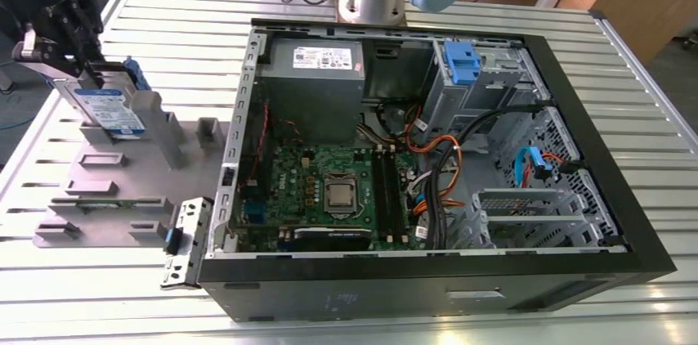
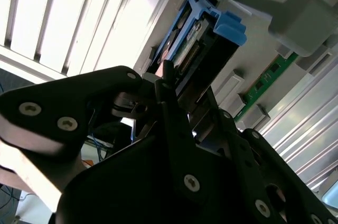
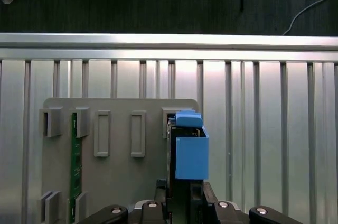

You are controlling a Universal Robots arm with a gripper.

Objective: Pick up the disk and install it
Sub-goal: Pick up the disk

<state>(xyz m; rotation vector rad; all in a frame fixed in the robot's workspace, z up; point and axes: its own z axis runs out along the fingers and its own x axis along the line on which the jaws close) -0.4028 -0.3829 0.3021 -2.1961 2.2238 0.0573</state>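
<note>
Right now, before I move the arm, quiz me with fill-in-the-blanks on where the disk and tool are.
The flat silver disk with blue plastic rails stands ____ in a slot of the grey fixture plate.
The black tool is at the disk's ____ end, away from the plate.
In the exterior view, the open black computer case lies on the fixture plate's ____ side.
Missing words: upright; top; right.
</note>
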